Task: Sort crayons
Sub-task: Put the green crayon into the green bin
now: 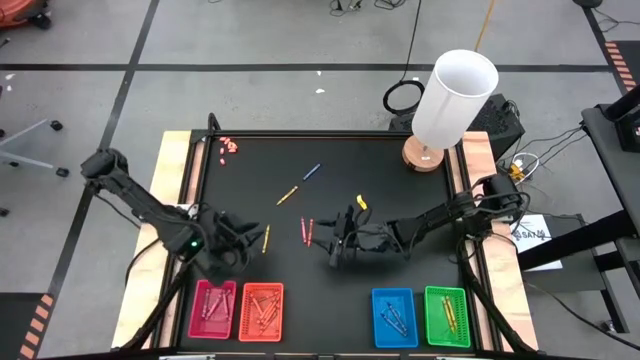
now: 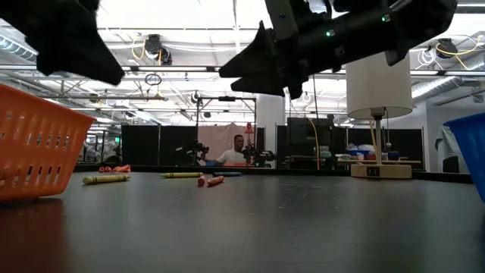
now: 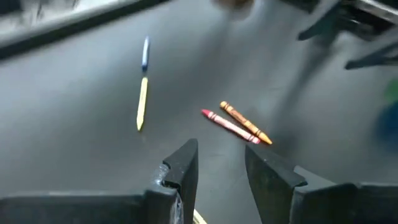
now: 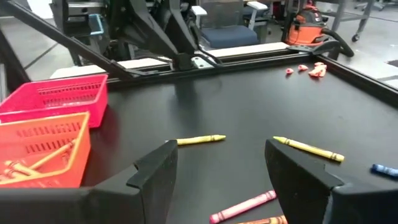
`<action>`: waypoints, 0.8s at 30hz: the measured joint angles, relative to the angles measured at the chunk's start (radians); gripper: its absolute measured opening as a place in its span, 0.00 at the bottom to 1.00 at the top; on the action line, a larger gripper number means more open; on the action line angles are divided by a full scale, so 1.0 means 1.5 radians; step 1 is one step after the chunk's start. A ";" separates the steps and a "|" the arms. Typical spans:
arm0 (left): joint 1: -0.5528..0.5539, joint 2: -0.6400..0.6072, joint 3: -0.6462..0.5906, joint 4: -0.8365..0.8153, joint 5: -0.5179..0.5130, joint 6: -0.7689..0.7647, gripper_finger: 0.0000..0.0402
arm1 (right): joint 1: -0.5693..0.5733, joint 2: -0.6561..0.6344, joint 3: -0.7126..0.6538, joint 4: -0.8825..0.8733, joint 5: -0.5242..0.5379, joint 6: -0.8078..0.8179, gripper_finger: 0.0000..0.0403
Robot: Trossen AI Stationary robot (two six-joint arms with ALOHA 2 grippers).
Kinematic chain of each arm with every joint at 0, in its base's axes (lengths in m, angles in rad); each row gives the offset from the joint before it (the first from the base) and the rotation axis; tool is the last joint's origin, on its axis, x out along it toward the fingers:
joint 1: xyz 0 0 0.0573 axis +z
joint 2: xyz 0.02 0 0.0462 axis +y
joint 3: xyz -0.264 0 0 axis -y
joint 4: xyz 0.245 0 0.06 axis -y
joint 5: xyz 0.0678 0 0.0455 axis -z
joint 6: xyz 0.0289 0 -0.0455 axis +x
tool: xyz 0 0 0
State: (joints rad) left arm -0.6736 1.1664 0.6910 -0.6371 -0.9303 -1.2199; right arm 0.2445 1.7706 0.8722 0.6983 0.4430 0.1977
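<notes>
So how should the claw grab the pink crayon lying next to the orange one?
Best to come straight down from above and pinch the pink crayon across its middle, since it lies flat on the black table. The orange crayon lies almost against it, so one finger probably has to slip into that narrow gap. The open right claw is nearest.

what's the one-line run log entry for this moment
left gripper open, empty | right gripper open above red crayon | pink tray
</notes>
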 joint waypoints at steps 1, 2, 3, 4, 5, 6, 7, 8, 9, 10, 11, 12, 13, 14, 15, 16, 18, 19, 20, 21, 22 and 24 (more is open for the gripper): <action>0.013 0.007 0.000 0.005 0.011 -0.016 0.33 | 0.000 0.000 0.000 -0.003 0.000 0.001 0.56; 0.024 0.015 0.000 0.007 0.023 -0.032 0.33 | 0.000 0.000 0.000 -0.007 0.001 0.002 0.56; 0.034 0.022 0.000 0.007 0.036 -0.049 0.33 | 0.002 0.000 0.000 -0.012 0.000 0.002 0.56; 0.042 0.031 0.000 0.009 0.052 -0.061 0.33 | 0.004 0.000 0.000 -0.020 0.000 0.002 0.56; 0.050 0.041 0.000 0.016 0.070 -0.071 0.33 | 0.006 0.000 0.000 -0.029 -0.001 0.002 0.56; 0.057 0.052 0.000 0.024 0.087 -0.073 0.33 | 0.008 0.000 0.000 -0.037 -0.001 0.002 0.56; 0.065 0.061 0.000 0.030 0.105 -0.074 0.33 | 0.009 0.000 0.000 -0.045 -0.001 0.001 0.56; 0.073 0.071 0.000 0.038 0.121 -0.074 0.33 | 0.009 0.000 0.000 -0.053 -0.001 0.000 0.56; 0.082 0.082 0.000 0.050 0.136 -0.074 0.33 | 0.008 0.000 0.000 -0.061 -0.001 0.001 0.56; 0.091 0.092 0.000 0.061 0.152 -0.076 0.33 | 0.008 0.000 0.000 -0.069 -0.001 0.000 0.56; 0.100 0.100 0.000 0.064 0.165 -0.085 0.33 | 0.008 0.000 0.000 -0.075 -0.001 0.000 0.56; 0.109 0.108 0.000 0.064 0.175 -0.098 0.33 | 0.007 0.000 0.000 -0.078 0.000 0.000 0.56; 0.117 0.116 0.000 0.062 0.183 -0.113 0.33 | 0.007 0.000 0.000 -0.078 0.000 0.000 0.56; 0.124 0.124 0.000 0.060 0.191 -0.126 0.33 | 0.007 0.000 0.000 -0.077 0.000 0.000 0.56; 0.129 0.130 0.000 0.054 0.199 -0.136 0.33 | 0.007 0.000 0.000 -0.076 0.000 0.000 0.56; 0.133 0.136 0.000 0.049 0.205 -0.142 0.33 | 0.007 0.000 0.000 -0.076 0.000 0.000 0.56; 0.138 0.149 0.000 0.050 0.215 -0.144 0.33 | 0.009 0.000 0.000 -0.076 -0.001 0.000 0.56; 0.139 0.155 0.000 0.050 0.219 -0.148 0.33 | 0.011 0.000 0.000 -0.076 -0.001 0.000 0.56; 0.139 0.161 0.000 0.049 0.222 -0.156 0.33 | 0.013 0.000 0.000 -0.075 -0.001 0.000 0.56; 0.139 0.167 0.000 0.051 0.224 -0.160 0.33 | 0.015 0.000 0.000 -0.075 -0.001 0.000 0.56; 0.139 0.174 0.000 0.051 0.227 -0.161 0.33 | 0.017 0.000 0.000 -0.076 -0.001 0.000 0.56; 0.140 0.186 0.000 0.048 0.231 -0.161 0.33 | 0.021 0.000 0.000 -0.075 -0.001 0.000 0.56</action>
State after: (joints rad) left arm -0.4642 1.4450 0.6907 -0.5650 -0.5833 -1.4618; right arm 0.2762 1.7706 0.8722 0.5858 0.4419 0.1982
